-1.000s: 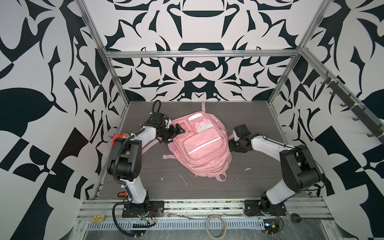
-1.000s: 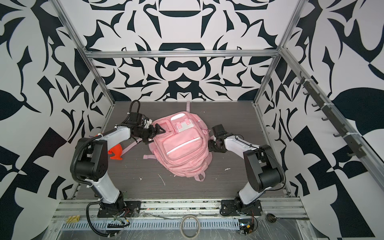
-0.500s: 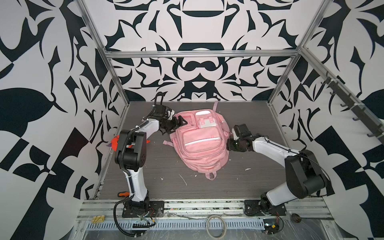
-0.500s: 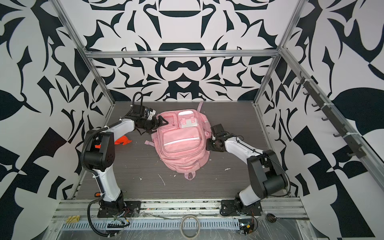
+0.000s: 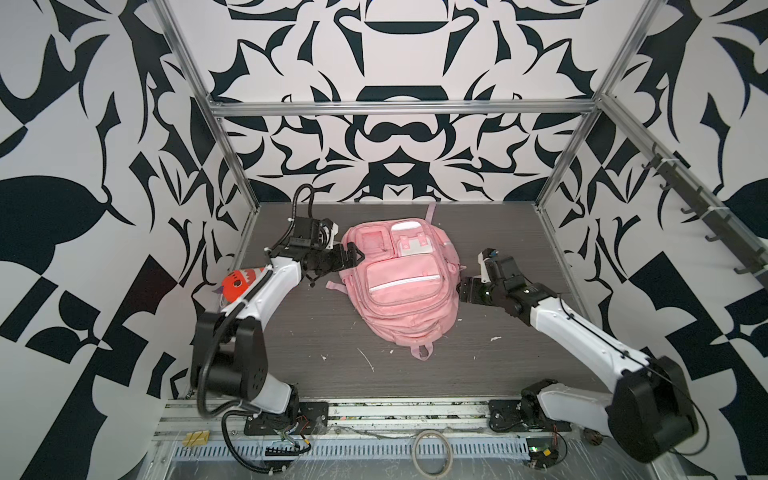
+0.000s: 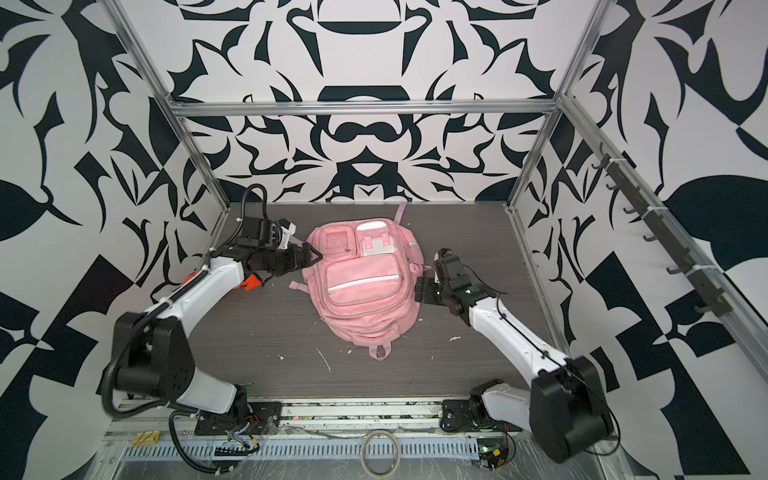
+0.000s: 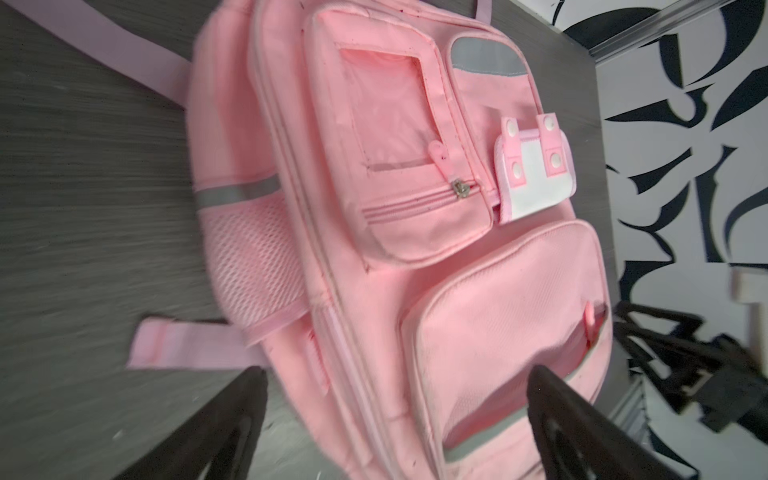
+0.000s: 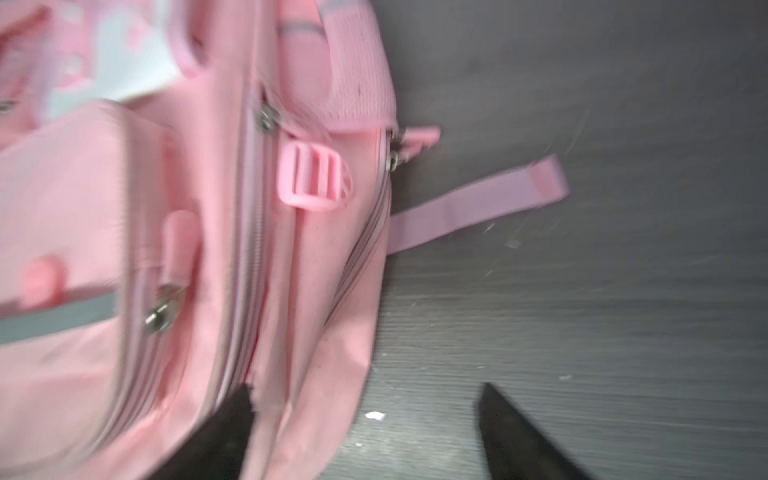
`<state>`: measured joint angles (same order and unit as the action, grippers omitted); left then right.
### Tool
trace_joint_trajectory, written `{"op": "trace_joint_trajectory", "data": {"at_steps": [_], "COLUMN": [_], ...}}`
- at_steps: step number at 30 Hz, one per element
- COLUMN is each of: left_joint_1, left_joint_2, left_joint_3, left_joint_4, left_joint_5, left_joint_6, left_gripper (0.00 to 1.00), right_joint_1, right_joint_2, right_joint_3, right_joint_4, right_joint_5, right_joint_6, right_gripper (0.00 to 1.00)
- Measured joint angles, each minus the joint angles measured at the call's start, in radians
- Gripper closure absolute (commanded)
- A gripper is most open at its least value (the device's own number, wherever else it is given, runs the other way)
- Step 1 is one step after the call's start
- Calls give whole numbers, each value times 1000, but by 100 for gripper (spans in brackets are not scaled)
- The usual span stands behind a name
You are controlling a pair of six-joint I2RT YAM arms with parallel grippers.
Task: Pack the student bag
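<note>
The student bag (image 5: 399, 286) (image 6: 361, 291), a pink backpack, lies front up in the middle of the dark table, its top toward the front edge. My left gripper (image 5: 352, 254) (image 6: 312, 257) stands open at the bag's far left corner. In the left wrist view the bag (image 7: 415, 208) fills the frame and its side runs between the spread fingers of that gripper (image 7: 395, 374). My right gripper (image 5: 462, 287) (image 6: 419, 287) is open at the bag's right side. In the right wrist view one finger (image 8: 232, 419) hangs over the bag (image 8: 166, 208) and the other hangs over bare table; nothing is held.
An orange-red plush toy (image 5: 237, 283) (image 6: 251, 283) lies by the left wall, partly behind my left arm. White scraps (image 5: 365, 359) dot the table near the front. A rail of hooks (image 5: 706, 216) runs along the right wall. A loose pink strap (image 8: 478, 199) trails from the bag's right side.
The bag has turned from a slant to nearly straight and shifted toward the back. My left gripper has risen. The right gripper's jaws have spread wide.
</note>
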<state>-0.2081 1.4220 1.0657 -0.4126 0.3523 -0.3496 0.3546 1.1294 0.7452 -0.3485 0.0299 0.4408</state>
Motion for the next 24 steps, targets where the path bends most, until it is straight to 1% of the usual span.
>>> {"op": "trace_joint_trajectory", "data": {"at_steps": [3, 5, 8, 11, 13, 16, 19, 24], "left_joint_1": [0, 0, 1, 1, 2, 2, 2, 2], "left_joint_2": [-141, -204, -223, -216, -213, -171, -71, 84], "left_joint_3": [-85, -137, -188, -248, -307, -391, -430, -439], "left_joint_4": [7, 12, 16, 59, 126, 257, 404, 643], "left_joint_5": [-136, -259, -425, -564, -643, -730, -776, -789], "left_joint_6": [3, -18, -24, -12, 8, 60, 130, 257], "left_gripper": [1, 0, 1, 1, 1, 1, 1, 1], "right_joint_1": [-16, -42, -93, -164, -197, -208, -216, -230], "right_joint_2": [-126, -206, -295, -312, -288, -224, -115, 73], "right_joint_3": [-23, -58, -145, -234, -283, -369, -404, -430], "right_joint_4": [19, 50, 116, 180, 237, 385, 504, 737], "right_joint_5": [101, 210, 378, 481, 523, 523, 493, 442], "right_joint_6": [-30, -40, -44, -44, -61, -151, -231, -283], "right_gripper": [0, 1, 0, 0, 0, 0, 0, 0]}}
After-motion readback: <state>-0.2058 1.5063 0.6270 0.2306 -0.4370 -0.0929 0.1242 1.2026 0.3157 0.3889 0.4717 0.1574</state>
